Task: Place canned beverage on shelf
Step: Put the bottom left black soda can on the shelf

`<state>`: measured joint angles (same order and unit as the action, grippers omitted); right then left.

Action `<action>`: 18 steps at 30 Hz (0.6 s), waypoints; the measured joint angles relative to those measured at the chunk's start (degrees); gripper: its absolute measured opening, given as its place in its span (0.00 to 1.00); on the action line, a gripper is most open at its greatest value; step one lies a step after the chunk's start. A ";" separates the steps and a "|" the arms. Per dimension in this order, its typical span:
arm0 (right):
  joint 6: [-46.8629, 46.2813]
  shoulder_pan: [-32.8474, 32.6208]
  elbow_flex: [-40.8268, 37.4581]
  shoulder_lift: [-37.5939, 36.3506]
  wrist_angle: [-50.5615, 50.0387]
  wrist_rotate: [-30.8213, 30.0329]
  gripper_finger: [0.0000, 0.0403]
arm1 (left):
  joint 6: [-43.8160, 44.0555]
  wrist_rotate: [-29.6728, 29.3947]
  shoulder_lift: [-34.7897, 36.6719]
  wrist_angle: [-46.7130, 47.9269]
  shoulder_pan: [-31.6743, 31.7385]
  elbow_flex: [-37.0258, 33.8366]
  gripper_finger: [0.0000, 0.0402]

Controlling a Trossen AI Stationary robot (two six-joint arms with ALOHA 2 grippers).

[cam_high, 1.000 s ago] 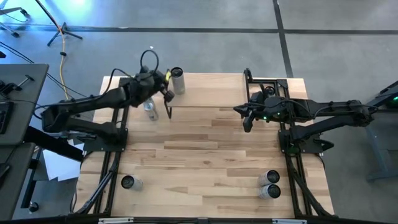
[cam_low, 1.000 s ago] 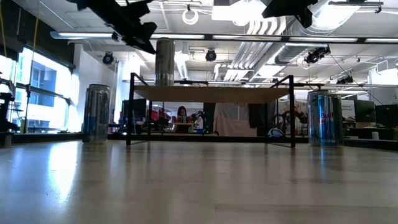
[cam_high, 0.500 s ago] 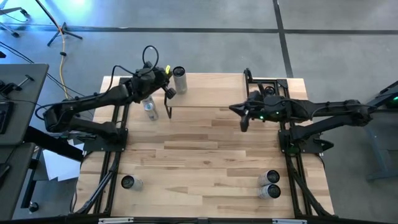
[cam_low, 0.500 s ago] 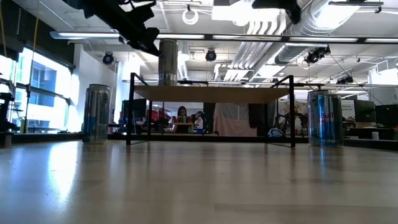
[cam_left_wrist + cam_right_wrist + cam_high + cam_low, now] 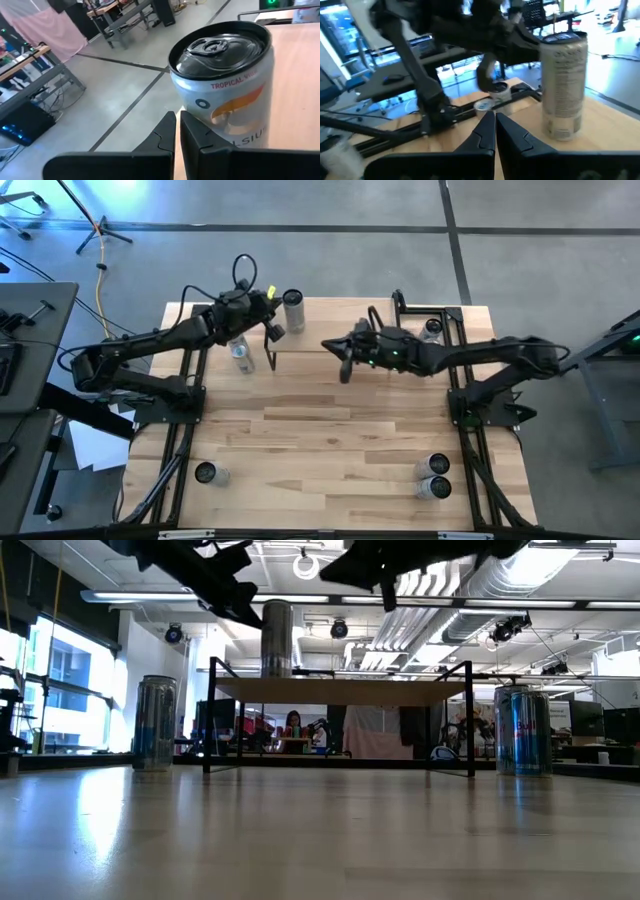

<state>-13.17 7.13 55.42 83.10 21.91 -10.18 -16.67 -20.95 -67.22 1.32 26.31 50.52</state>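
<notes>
Can (image 5: 293,310) stands upright on shelf (image 5: 340,325) (long axis vertical).

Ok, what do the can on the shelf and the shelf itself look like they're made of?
The can looks like thin aluminium: a shiny silver body with printed lettering and a dark pull-tab lid. The shelf has a pale wood board with visible grain, matte in finish, on thin black legs that look like painted metal tube.

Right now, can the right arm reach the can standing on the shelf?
Probably yes. The right gripper hangs above the shelf, fingers shut, with bare board between it and the can. The left gripper sits close beside that can and could crowd the approach.
</notes>
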 joint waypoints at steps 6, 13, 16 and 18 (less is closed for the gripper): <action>-3.98 4.33 0.81 5.76 4.11 4.75 0.00 | 0.04 0.02 0.00 -0.04 -1.60 0.00 0.00; -1.94 6.05 7.41 12.59 3.13 7.46 0.00 | 0.55 0.11 0.00 -0.13 -2.87 0.00 0.00; -1.63 7.00 9.55 14.45 0.63 7.46 0.00 | 0.59 0.13 0.00 -0.12 -3.13 0.00 0.00; -0.94 7.56 10.33 14.69 -1.51 7.44 0.00 | 0.63 0.15 0.03 -0.06 -3.34 0.02 0.00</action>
<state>-14.11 14.70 65.75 97.79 20.40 -2.74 -16.04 -20.80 -67.20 1.26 22.97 50.54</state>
